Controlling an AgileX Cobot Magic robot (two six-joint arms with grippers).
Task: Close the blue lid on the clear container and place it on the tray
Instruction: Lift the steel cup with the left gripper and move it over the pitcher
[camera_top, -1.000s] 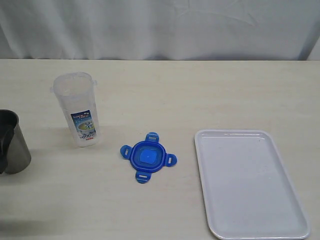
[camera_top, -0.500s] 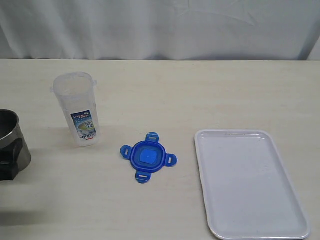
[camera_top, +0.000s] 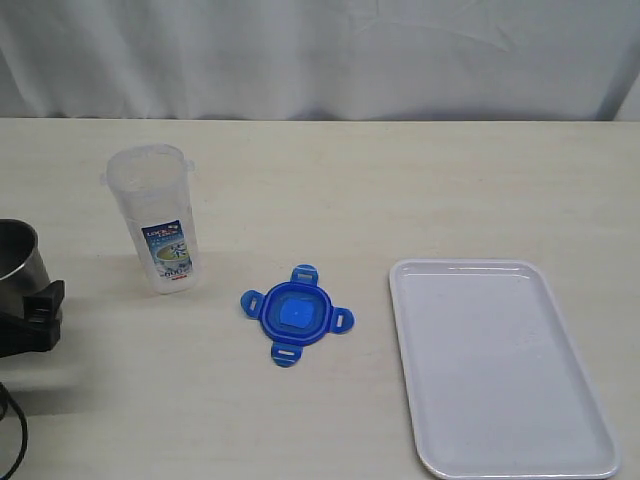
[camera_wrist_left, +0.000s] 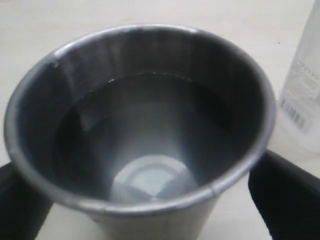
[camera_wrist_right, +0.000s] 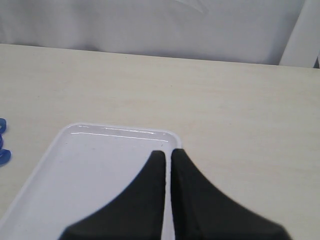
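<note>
Zero steps done so far, as I read it! Blue lid (camera_top: 297, 316) lies flat on the worktop (camera_top: 400, 180), dead centre of the outside view, flaps splayed and closed on nothing. Clear container (camera_top: 152, 222) stands upright and open-topped at about ten o'clock from the lid, apart from it. White tray (camera_top: 500, 380) waits at three to four o'clock from the lid, with nothing on it.

Left pincer (camera_wrist_left: 152, 197) is out at the nine o'clock edge, spread wide with a grey metal cup (camera_top: 14, 252) between its fingers. Whether they touch the cup I cannot tell, but they are set to grasp it. Right pincer (camera_wrist_right: 167, 152) is closed tight on nothing and hangs short of the tray.

So the whole task is left. The lid has to go onto the container's mouth, the flaps snap down, and the sealed container crosses to the tray. My guess is that grasping the metal cup comes first.
</note>
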